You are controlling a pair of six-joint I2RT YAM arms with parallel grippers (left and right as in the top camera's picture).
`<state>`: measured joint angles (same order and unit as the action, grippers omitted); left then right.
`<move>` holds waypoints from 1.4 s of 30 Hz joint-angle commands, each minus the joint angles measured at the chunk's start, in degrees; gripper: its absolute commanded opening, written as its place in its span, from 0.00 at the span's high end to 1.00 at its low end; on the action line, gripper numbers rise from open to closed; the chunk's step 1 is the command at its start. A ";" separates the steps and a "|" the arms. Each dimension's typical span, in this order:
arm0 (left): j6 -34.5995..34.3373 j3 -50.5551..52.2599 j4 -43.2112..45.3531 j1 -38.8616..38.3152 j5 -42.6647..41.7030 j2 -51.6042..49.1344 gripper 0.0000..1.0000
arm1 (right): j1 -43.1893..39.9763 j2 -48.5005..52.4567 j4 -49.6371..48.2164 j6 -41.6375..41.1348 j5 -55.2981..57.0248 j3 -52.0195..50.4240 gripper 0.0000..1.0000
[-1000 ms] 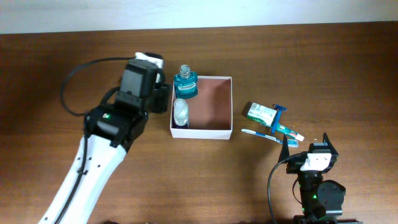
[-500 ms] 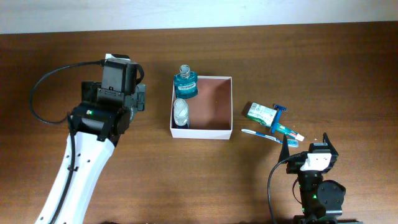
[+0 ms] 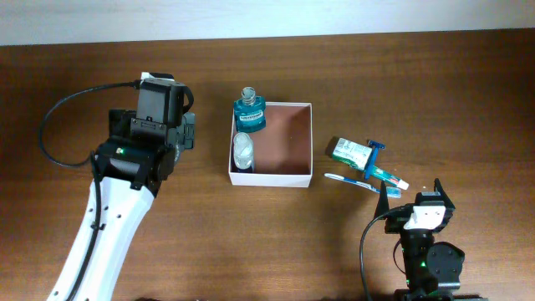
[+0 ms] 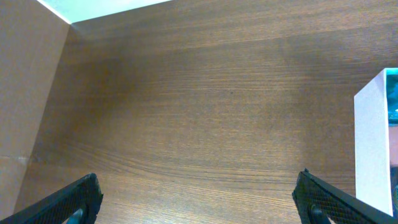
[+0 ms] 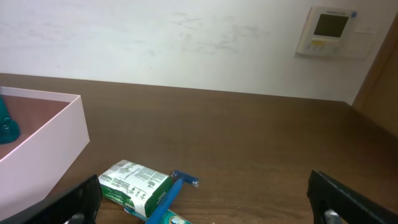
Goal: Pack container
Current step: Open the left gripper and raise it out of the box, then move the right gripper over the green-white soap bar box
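Overhead, the container [image 3: 288, 138] sits on the table [image 3: 418, 84] near the middle, a square white-walled box with a reddish-brown floor. A teal bottle [image 3: 249, 113] stands in its far left corner, and a small clear bottle [image 3: 242, 149] lies just in front of that, along the left wall. The rest of the floor is bare.

The left end effector [image 3: 189, 132] hovers to the left of the container, apart from it. In the left wrist view its jaws stand wide open over bare wood with nothing between them, and the container's white wall shows at the right edge.

The right end effector [image 3: 410, 191] is near the front right of the table, jaws spread wide and empty. Between it and the container lie a green and white box [image 3: 349, 151], a blue toothbrush [image 3: 347, 179] and a small tube [image 3: 389, 176], close together.
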<state>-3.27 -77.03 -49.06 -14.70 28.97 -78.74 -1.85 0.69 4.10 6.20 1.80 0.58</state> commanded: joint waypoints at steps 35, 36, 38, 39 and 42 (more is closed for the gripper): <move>-0.13 -0.81 -0.04 0.13 0.81 0.11 0.01 | -0.44 5.14 -0.63 -42.27 -46.18 16.39 0.02; -0.13 -0.81 -0.04 0.13 0.81 0.11 0.01 | -0.44 7.23 0.63 -42.25 -46.18 18.60 0.02; -0.13 -0.81 -0.04 0.13 0.83 0.11 0.01 | -0.44 15.45 7.37 -40.44 -46.47 25.57 0.02; -0.13 -0.81 -0.04 0.13 0.81 0.11 0.00 | -0.44 19.52 11.17 -37.62 -46.66 28.79 0.02; -0.13 -0.81 -0.04 0.13 0.81 0.11 0.01 | -0.44 31.78 24.59 -27.85 -46.23 39.58 0.02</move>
<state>-3.27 -77.06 -49.06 -14.70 29.02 -78.74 -1.93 20.95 20.56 -32.18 -44.18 30.83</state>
